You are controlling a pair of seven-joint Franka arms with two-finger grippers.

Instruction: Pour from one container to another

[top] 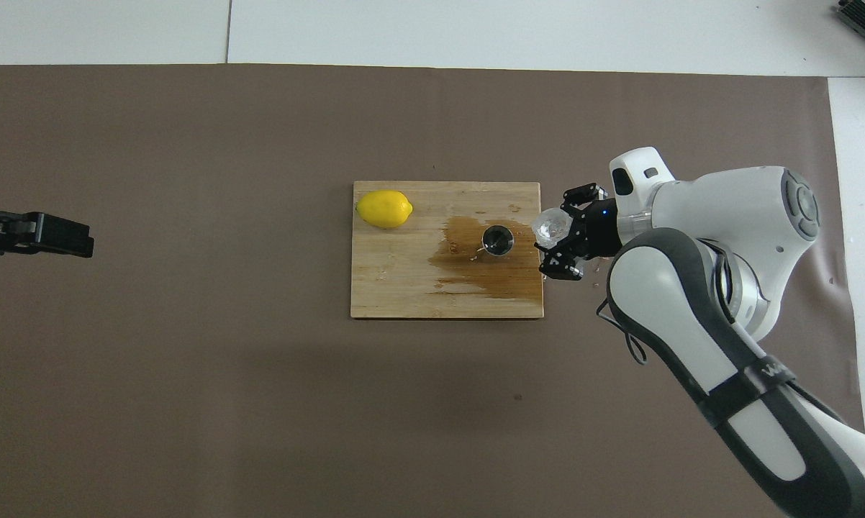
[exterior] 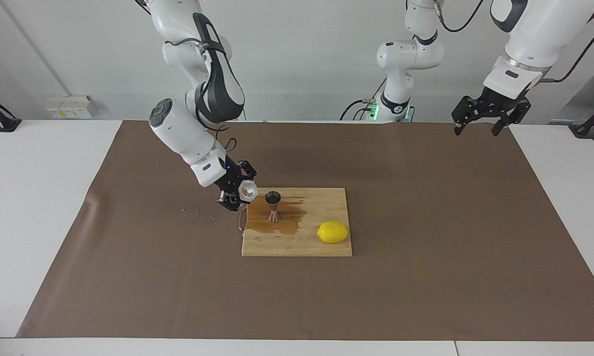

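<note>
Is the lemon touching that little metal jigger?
Apart. Both views show bare board between the lemon and the jigger.

- A wooden cutting board [exterior: 297, 237] [top: 404, 288] lies on the brown mat [exterior: 425, 247] [top: 188, 360] covering the desk [exterior: 30, 222] [top: 476, 29].
- A yellow lemon [exterior: 333, 232] [top: 384, 208] rests on the board, toward the left arm's end.
- A dark wet stain [exterior: 289, 217] [top: 476, 270] spreads across the board, toward the right arm's end.

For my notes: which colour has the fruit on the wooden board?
Yellow lemon; clearest in the overhead view.
</note>
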